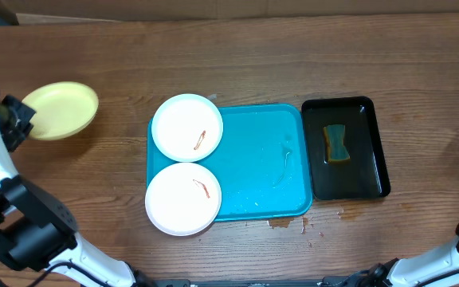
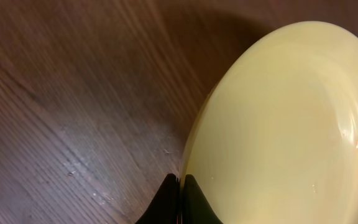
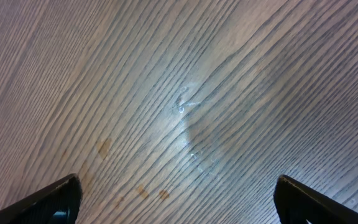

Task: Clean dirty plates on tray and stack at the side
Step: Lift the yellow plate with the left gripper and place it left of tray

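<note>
The left pincer is clenched on the rim of the pale yellow-green plate near the desk's left edge; this looks like setting it aside to start the stack; the right pincer hangs spread over bare wood by the right edge; the next move calls for letting go, then cleaning the far white plate and near white plate, both smeared, on the turquoise tray mid-desk; the sponge waits in the black tray

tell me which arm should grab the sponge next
Right: the right gripper is open and empty, and the sponge in the black tray lies on its side. The left gripper is at the left end, shut on the pale yellow plate.
</note>
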You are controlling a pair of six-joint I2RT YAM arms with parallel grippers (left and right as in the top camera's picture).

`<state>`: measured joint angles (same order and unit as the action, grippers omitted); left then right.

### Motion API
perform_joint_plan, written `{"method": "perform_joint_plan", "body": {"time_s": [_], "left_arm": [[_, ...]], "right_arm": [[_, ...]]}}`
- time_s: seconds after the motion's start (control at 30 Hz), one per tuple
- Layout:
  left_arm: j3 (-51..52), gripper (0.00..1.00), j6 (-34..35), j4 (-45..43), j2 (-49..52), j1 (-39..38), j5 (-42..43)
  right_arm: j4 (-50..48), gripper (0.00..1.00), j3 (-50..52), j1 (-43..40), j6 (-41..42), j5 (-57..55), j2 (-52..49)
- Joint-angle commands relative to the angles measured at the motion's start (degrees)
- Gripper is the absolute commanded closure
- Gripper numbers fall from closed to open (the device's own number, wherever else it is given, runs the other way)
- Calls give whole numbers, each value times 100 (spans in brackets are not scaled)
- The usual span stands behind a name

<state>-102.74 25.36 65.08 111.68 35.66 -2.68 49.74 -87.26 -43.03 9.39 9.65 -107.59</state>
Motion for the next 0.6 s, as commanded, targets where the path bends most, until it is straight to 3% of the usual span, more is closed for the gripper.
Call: {"method": "perform_joint_plan", "body": {"time_s": [0.0, 0.2, 0.23, 0.27, 0.3, 0.33, 0.43, 0.57], "left_arm": [[74, 96, 33, -76, 435, 70, -70], [74, 95, -120, -348, 1047, -35, 11], [74, 89, -153, -382, 1115, -57, 61], [74, 73, -232, -407, 1172, -81, 162], [74, 31, -326, -411, 1215, -96, 348], [74, 0, -420, -407, 1248, -111, 507], [74, 0, -890, -387, 1274, -120, 1384], [70, 0, -1366, -181, 1226, -129, 3211]], "right_arm": [[-17, 0, -94, 26, 26, 4, 74], [-17, 0, -94, 26, 26, 4, 74], [-17, 0, -94, 26, 26, 4, 74], [-17, 0, -94, 26, 26, 4, 74], [-17, 0, -94, 26, 26, 4, 74], [-17, 0, -94, 26, 26, 4, 74], [-17, 0, -94, 26, 26, 4, 74], [-17, 0, -94, 26, 26, 4, 74]]}}
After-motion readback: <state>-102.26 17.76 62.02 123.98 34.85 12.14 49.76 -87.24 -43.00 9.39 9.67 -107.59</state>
